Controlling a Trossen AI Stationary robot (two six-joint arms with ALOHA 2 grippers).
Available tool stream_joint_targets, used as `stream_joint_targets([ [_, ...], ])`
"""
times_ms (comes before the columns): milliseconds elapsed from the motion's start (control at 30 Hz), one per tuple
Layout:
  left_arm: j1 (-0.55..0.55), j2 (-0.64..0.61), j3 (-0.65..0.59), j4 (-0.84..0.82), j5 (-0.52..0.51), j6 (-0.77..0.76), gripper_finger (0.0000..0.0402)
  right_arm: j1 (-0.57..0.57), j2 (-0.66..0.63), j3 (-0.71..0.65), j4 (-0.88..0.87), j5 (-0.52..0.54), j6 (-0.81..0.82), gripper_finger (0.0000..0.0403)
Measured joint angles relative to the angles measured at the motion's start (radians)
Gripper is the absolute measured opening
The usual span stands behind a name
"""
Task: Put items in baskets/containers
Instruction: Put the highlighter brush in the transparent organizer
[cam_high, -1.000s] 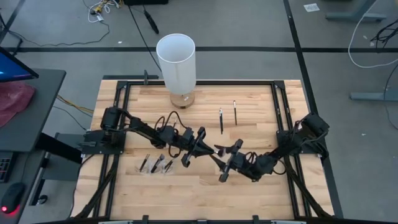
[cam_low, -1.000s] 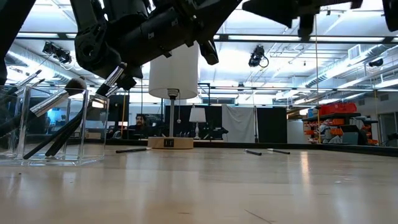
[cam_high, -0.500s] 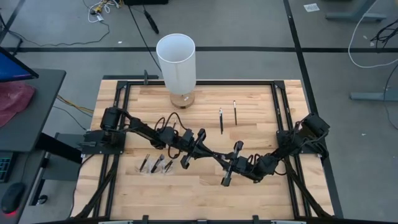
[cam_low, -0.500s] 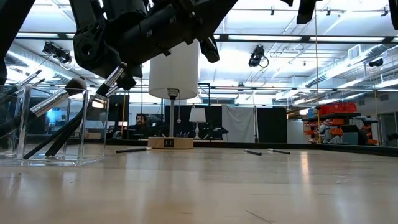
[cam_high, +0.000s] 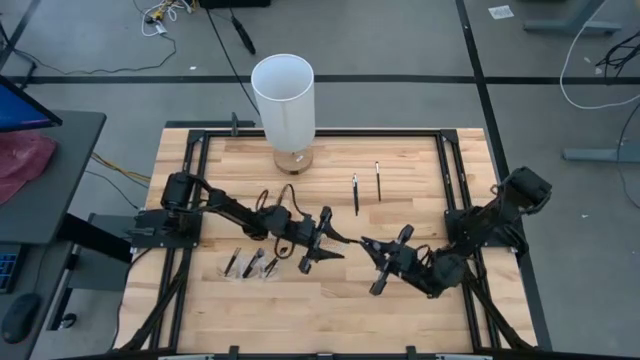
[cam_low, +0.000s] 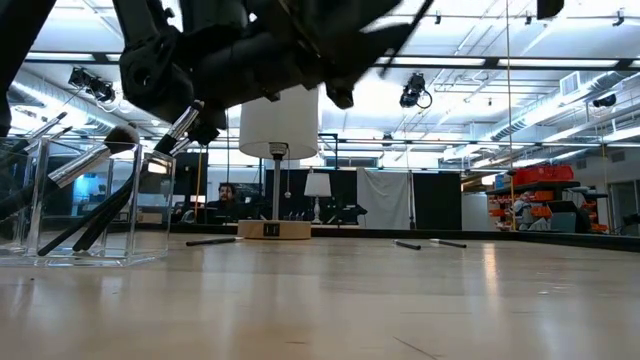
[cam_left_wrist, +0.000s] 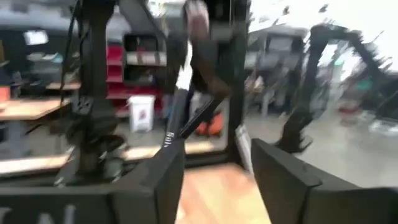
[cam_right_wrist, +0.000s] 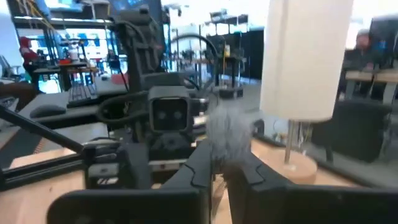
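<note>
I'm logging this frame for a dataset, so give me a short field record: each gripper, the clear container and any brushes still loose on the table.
left gripper: mid-table, raised, facing the right gripper
right gripper: mid-table, shut on a fluffy-tipped brush
clear container: front left of table, several brushes leaning inside
loose brushes: three, lying apart at and, toward the back
white cylinder: back edge, upright

brushes (cam_high: 250, 264) in clear container (cam_low: 85, 255)

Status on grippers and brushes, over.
Right gripper shut on brush. Left gripper open, facing it. Container holds several brushes. Nothing seen blocking.
</note>
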Motion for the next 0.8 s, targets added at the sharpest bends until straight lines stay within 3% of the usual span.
stream_joint_targets([
  [167, -0.031, -0.002, 0.072, -0.237, -0.077, 0.100, 0.0211, -0.024, -0.078, 0.000, -0.395, -0.056, 0.361, 0.0015],
  [300, -0.056, -0.055, 0.137, -0.539, -0.185, 0.207, 0.0204, -0.058, -0.099, 0.000, -0.536, -0.151, 0.526, 0.0015],
  [400, -0.068, -0.077, 0.203, -0.740, -0.229, 0.241, 0.0198, -0.083, -0.099, 0.000, -0.565, -0.197, 0.559, 0.0014],
  [500, -0.081, -0.076, 0.263, -0.837, -0.234, 0.244, 0.0195, -0.107, -0.099, 0.000, -0.569, -0.232, 0.570, 0.0014],
  [633, -0.100, -0.076, 0.299, -0.886, -0.281, 0.269, 0.0194, -0.126, -0.099, 0.000, -0.569, -0.290, 0.571, 0.0013],
  [800, -0.111, -0.091, 0.302, -0.923, -0.356, 0.269, 0.0186, -0.129, -0.099, 0.000, -0.574, -0.290, 0.571, 0.0012],
])
